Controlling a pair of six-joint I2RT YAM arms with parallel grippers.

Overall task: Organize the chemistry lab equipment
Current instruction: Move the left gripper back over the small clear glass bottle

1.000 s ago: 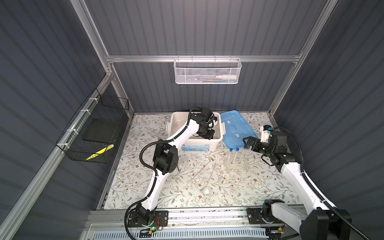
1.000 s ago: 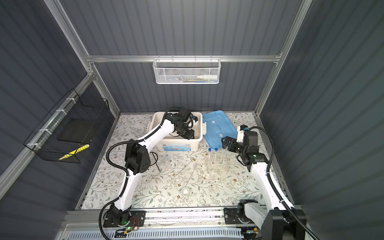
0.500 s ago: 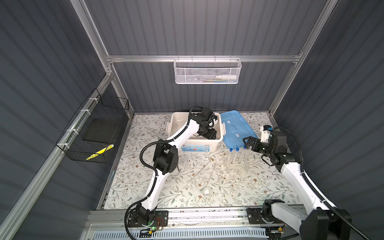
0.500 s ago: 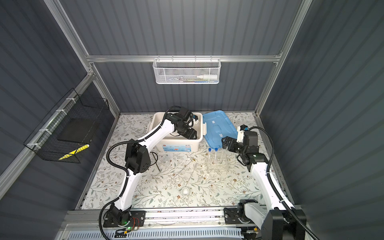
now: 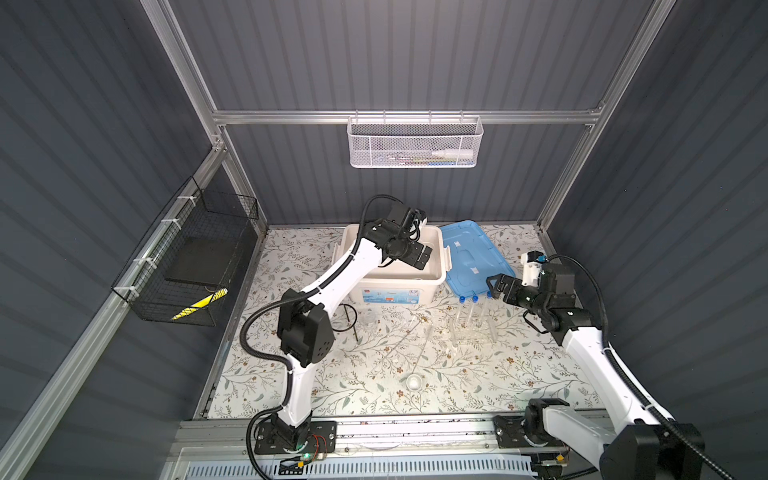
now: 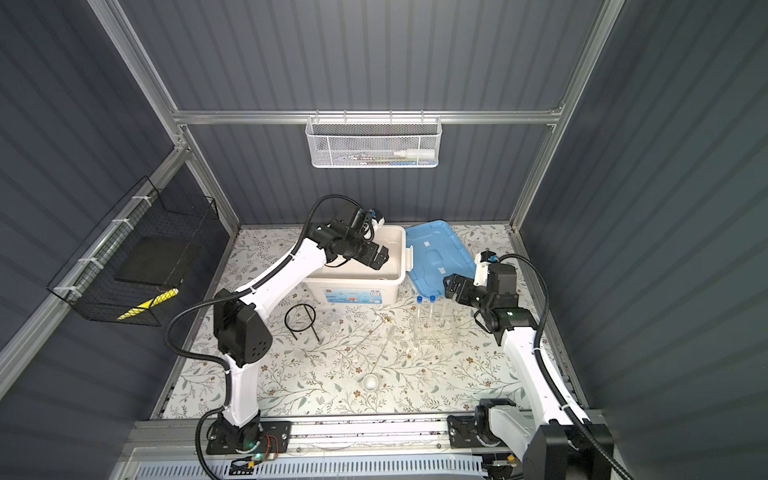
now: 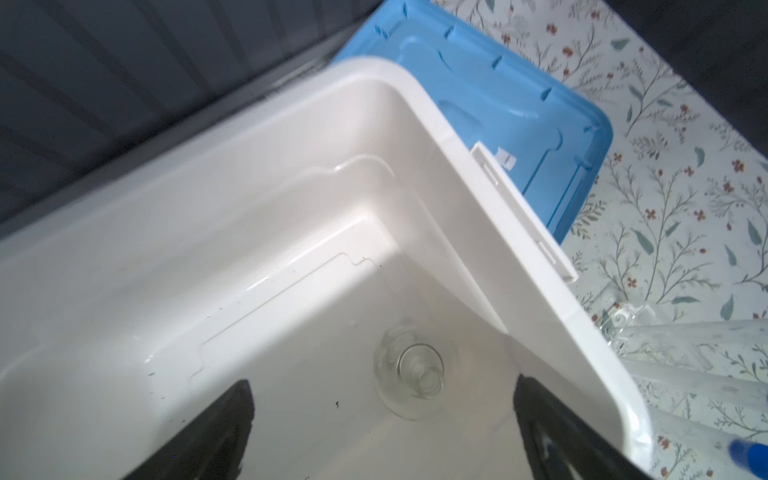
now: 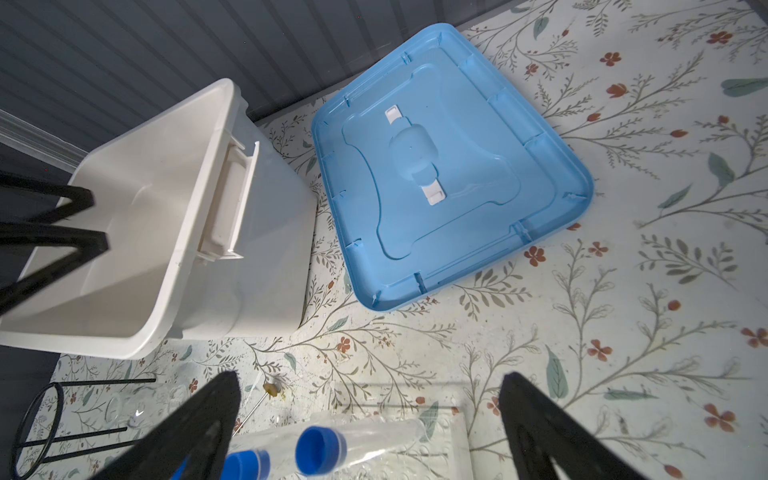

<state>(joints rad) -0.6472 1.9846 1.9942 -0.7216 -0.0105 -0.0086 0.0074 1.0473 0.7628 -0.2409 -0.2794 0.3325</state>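
**Left gripper** [image 5: 417, 257]: the jaws have parted over the last second. They were close together earlier and now stand wide apart above the right end of the white storage box [image 5: 441, 249], on the far side of the scene.

**Left wrist view:** the fingers [image 7: 230, 419] are well separated. The small clear flask [image 7: 411, 376] rests on the box floor between them, touched by neither.

**Limits:** the earlier frames are too small to show whether the flask was gripped. The gripper has clearly risen, and its arm has drawn back.
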